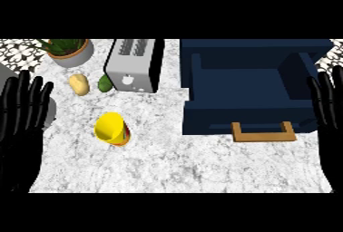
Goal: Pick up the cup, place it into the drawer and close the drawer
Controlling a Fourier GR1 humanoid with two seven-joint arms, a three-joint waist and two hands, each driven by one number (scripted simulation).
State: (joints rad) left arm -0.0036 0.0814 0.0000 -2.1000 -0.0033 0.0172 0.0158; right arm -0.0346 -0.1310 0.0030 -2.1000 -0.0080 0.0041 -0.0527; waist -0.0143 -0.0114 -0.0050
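A yellow cup [111,128] with a red-orange base stands on the marble counter, left of centre, its mouth tilted toward me. To its right the dark blue drawer [249,105] is pulled open, showing an empty interior, with a wooden handle [264,132] on its front. My left hand [23,113] rests open at the left edge, fingers up, a short way left of the cup. At the right edge my right hand [330,108] rests open too, fingers up, beside the drawer's right wall. Neither hand touches anything.
A silver toaster [134,64] stands behind the cup. A potato [79,84] and a green fruit [105,83] lie to the toaster's left, and a potted plant [68,50] sits at the back left. A grey object [5,72] shows at the left edge.
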